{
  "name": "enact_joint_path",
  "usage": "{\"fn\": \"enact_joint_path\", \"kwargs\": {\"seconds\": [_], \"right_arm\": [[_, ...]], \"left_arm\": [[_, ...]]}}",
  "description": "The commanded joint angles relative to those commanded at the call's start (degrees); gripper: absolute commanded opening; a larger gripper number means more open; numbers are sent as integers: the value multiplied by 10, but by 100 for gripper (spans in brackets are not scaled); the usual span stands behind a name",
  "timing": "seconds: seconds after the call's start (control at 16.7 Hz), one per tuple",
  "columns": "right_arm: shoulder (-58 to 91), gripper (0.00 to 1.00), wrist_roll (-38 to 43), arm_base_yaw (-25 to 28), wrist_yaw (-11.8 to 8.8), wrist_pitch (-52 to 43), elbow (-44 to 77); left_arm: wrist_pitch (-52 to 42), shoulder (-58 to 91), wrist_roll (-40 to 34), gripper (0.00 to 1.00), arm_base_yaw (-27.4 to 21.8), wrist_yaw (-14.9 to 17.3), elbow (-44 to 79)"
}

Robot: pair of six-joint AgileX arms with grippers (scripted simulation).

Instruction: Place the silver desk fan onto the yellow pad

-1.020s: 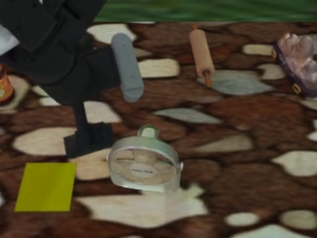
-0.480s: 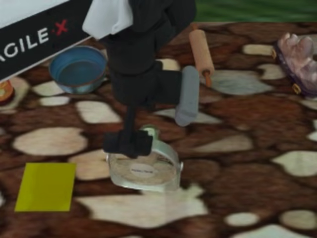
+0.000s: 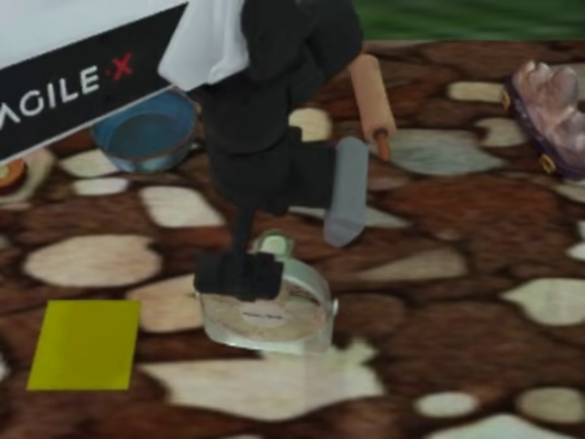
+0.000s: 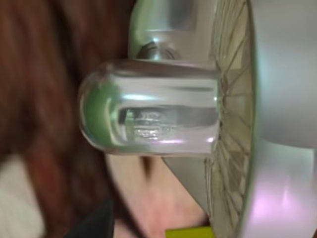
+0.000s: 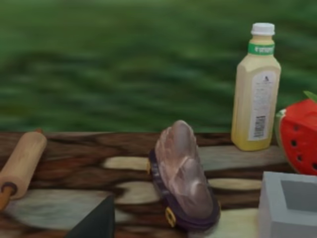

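We find our left gripper (image 3: 238,274) lowered over the upper left rim of the small silver-grey metal desk fan (image 3: 267,306), which stands upright with its round beige grille facing the front, near the middle of the brown and cream patterned table (image 3: 457,329). We cannot tell whether its fingers are apart or closed on the frame. The left wrist view is filled at close range by the fan's shiny housing (image 4: 153,106) and wire grille. The flat yellow-green square pad (image 3: 85,344) lies bare near the table's left edge, to the fan's left and apart from it. Behind the arm sit a round blue bowl (image 3: 144,133) and a wooden rolling pin (image 3: 373,91). Our right gripper is outside the top view; its wrist camera shows a purple-rimmed object (image 5: 183,176) and a pale yellow bottle (image 5: 256,89).
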Motion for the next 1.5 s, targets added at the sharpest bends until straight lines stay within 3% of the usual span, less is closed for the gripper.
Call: {"fn": "enact_joint_path", "kwargs": {"seconds": [0.24, 0.54, 1.32, 1.5], "right_arm": [[0, 100, 0, 0, 0, 0, 0], [0, 100, 0, 0, 0, 0, 0], [0, 100, 0, 0, 0, 0, 0], [0, 100, 0, 0, 0, 0, 0]], "left_arm": [[65, 2, 0, 100, 0, 0, -63], [74, 2, 0, 100, 0, 0, -72], [74, 2, 0, 2, 0, 0, -72], [74, 2, 0, 0, 0, 0, -72]]}}
